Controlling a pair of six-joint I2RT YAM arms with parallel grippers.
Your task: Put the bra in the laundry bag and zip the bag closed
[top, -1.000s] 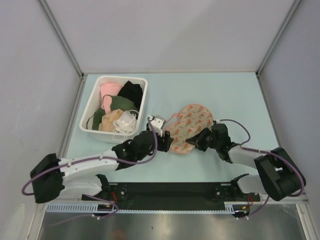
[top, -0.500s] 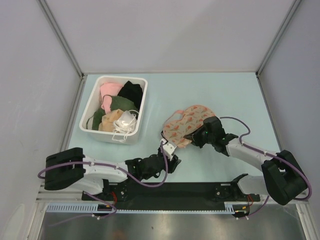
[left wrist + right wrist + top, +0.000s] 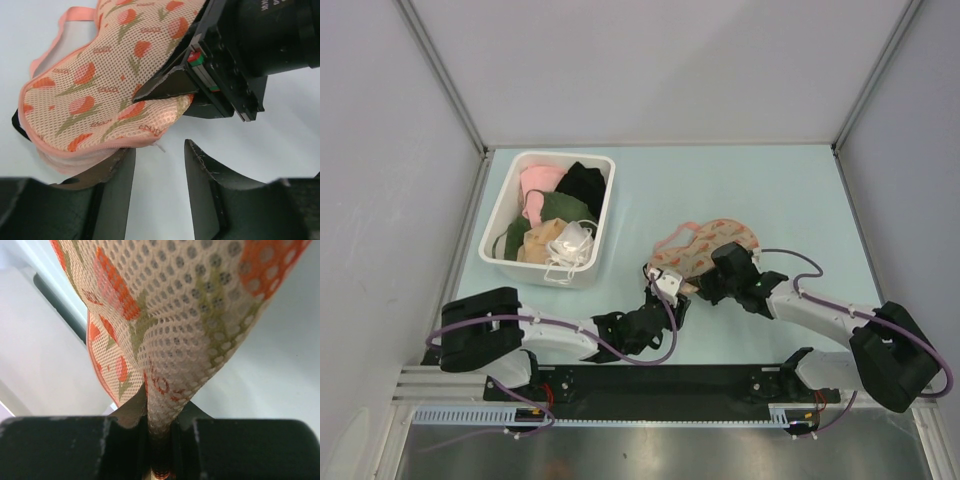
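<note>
The laundry bag point(image 3: 705, 245), beige-pink mesh with orange-red print, lies folded shut right of the table's centre. My right gripper point(image 3: 705, 285) is shut on its near edge; the right wrist view shows mesh point(image 3: 165, 330) pinched between the fingers point(image 3: 159, 440). My left gripper point(image 3: 676, 290) is open just left of it, jaws apart over bare table point(image 3: 157, 150), its left finger under the bag's zipper edge point(image 3: 100, 95). A small black bit point(image 3: 15, 122) shows at the bag's left end; I cannot tell whether it is the bra, which otherwise is hidden.
A white rectangular bin point(image 3: 603, 215) stands at the back left, holding a black garment point(image 3: 582, 185), pink point(image 3: 538, 185) and green point(image 3: 555, 208) garments and pale ones. Grey walls close in the left, right and back sides.
The right gripper has turned but hardly moved, and the bag lies about where it was. The left arm pulled back from the bag toward the near edge, then settled beside its near-left edge.
</note>
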